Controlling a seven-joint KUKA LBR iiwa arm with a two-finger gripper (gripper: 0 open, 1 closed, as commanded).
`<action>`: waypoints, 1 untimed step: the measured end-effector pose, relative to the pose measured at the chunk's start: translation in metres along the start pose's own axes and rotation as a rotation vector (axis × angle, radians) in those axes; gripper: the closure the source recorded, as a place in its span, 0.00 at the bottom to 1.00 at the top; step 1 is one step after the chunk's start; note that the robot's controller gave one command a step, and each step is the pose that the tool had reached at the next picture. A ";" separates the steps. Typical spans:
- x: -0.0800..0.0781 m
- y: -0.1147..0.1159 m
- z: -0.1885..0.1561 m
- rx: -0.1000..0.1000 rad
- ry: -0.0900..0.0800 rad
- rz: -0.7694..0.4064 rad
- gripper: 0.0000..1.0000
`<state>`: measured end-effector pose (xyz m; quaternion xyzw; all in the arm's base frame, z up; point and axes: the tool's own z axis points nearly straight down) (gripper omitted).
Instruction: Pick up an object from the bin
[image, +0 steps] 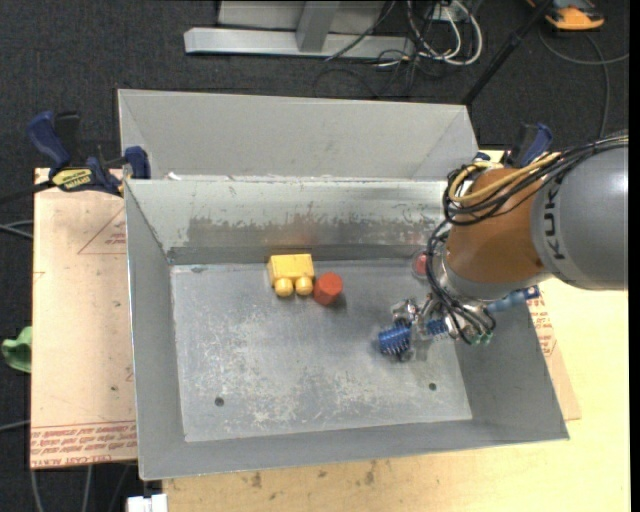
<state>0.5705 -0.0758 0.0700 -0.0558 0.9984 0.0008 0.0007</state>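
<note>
My gripper (422, 322) hangs low over the right part of the bin floor, under the arm's orange cover. The small blue ridged thing (394, 343) at its lower left tip is one of its own finger pads. Whether the gripper has hold of anything I cannot tell. A bit of a red thing (422, 264) peeks out by the back wall, mostly hidden behind the orange cover.
A yellow block with two round knobs (291, 273) and a small red block (328, 289) lie side by side near the back wall, left of the gripper. The bin's sloped walls rise close on the right and behind the arm.
</note>
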 end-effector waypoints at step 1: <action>0.018 -0.011 -0.214 0.003 -0.008 0.048 1.00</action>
